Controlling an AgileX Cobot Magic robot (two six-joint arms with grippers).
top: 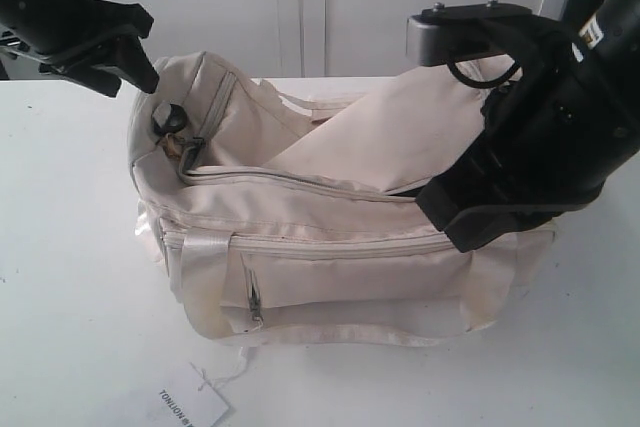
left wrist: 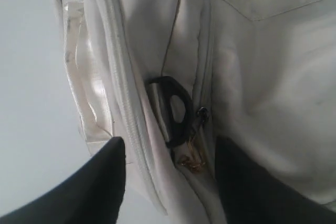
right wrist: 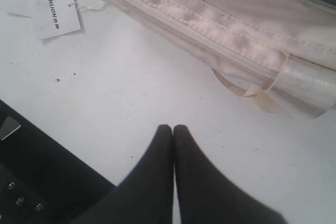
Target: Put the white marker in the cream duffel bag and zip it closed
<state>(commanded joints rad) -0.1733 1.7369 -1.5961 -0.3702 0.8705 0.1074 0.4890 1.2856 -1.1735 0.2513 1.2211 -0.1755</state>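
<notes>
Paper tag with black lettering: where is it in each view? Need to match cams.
Exterior: paper tag on the table at the bottom edge, left of centre, in front of the cream duffel bag.
Left wrist: not in it.
Right wrist: tag on the table by the bag's corner, apart from the shut right gripper.
Shared landmark: the bag, in all three views.

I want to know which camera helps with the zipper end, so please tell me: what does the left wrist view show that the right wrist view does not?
Only the left wrist view: the black ring and gold keyring at the end of the cream duffel bag, framed by the open left gripper. Only the right wrist view: the paper tag with black lettering, a satin strap, and the shut right gripper against the white table. Both: the bag and the table. Neither shows the white marker.
</notes>
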